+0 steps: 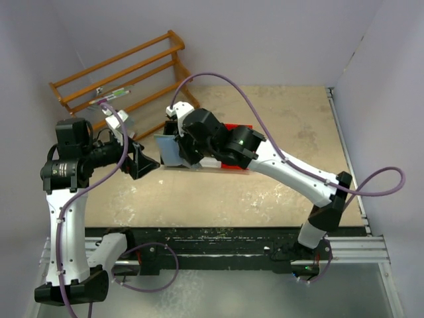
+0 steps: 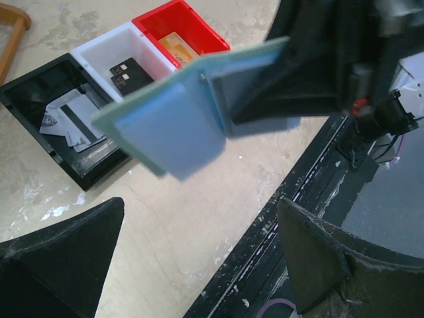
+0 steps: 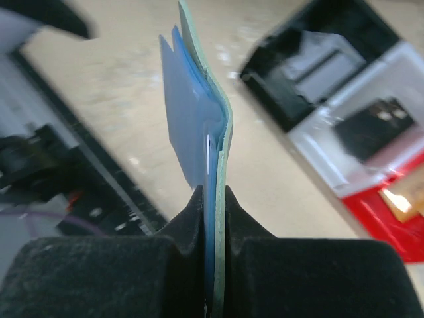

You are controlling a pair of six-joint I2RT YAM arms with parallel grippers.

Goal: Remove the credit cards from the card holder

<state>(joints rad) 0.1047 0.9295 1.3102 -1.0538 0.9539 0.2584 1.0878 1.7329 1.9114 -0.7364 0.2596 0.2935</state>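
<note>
The right gripper [image 3: 211,199] is clamped tight on the right edge of the card holder [image 3: 199,119], both fingers pressing its leaves together, and holds it up off the table [image 1: 278,126]. From the right wrist the holder shows edge-on, with a grey-green cover on the outside and paler blue pocket flaps fanning slightly apart at the top. Whether anything sits in those pockets I cannot tell. Just to its left, the left gripper [image 1: 142,162] faces it with its jaws spread wide, gripping nothing and not touching the holder. Behind the holder, three small bins stand in a row, touching side by side. The black bin [image 2: 30,99] holds a few silvery grey-white cards [image 2: 73,119], overlapping. The white bin [image 2: 99,50] holds a black card [image 2: 129,74], and the red bin [image 2: 165,14] an orange-gold card [image 2: 175,46]. A wooden rack [image 1: 119,73] stands at the table's far left corner, its near right end close beside the black bin.
</note>
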